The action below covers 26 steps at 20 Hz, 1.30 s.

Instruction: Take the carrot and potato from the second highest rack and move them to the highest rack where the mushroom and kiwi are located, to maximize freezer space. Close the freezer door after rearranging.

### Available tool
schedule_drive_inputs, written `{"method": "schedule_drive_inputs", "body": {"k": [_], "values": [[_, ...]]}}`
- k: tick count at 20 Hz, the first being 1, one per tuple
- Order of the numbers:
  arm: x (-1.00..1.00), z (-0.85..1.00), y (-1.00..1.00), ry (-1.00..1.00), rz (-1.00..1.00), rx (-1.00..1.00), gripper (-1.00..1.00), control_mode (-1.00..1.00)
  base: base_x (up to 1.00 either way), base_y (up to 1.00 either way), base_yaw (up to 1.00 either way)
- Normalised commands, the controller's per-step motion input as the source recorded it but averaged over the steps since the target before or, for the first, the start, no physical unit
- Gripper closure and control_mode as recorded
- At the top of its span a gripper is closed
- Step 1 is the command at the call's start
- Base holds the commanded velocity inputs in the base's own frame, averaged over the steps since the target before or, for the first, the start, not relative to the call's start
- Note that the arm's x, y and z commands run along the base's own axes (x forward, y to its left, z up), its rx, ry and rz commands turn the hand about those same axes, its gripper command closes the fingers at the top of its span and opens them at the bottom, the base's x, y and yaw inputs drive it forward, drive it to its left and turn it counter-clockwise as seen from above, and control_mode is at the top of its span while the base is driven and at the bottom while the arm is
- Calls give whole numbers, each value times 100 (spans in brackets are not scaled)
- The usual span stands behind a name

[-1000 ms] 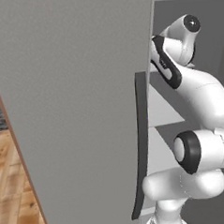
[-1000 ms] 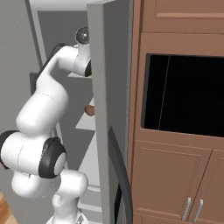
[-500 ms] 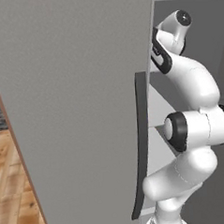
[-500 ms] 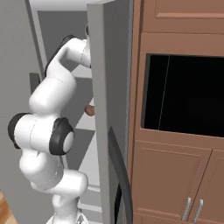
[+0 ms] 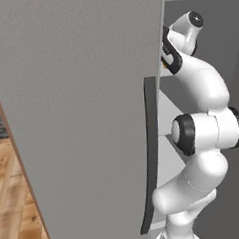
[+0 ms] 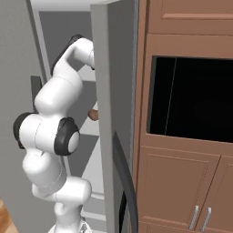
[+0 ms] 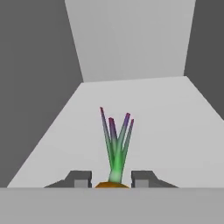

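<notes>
On my right base view I see tall brown wood cabinetry [image 6: 182, 36] beside the fridge, with a dark black recessed opening [image 6: 191, 98] in its middle and panelled doors below carrying slim metal handles [image 6: 202, 218]. On my left base view, a light wooden plank floor [image 5: 14, 208] shows at the lower left edge.

My fingers [image 7: 80, 180] are showing just their tips above the bottom band. The carrot [image 7: 112, 185] between them is showing only as an orange sliver under its green leaves. The freezer door [image 5: 81, 119] is hiding my hand.
</notes>
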Motion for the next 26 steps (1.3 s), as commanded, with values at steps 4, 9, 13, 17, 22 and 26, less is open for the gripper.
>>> {"method": "schedule_drive_inputs", "body": {"k": [4, 9, 13, 17, 22, 26], "values": [[6, -4, 2, -1, 1, -1, -100, -100, 0, 0, 0], [0, 0, 2, -8, 0, -4, -100, -100, 0, 0, 0], [-3, 1, 2, -11, 0, -5, -100, -100, 0, 0, 0], [-77, 6, 13, -22, 0, -5, -100, -100, 0, 0, 0], [-100, 13, 4, -23, 0, -2, -100, -100, 0, 0, 0], [-100, 14, 0, -15, -1, 0, -100, -100, 0, 0, 0]]}}
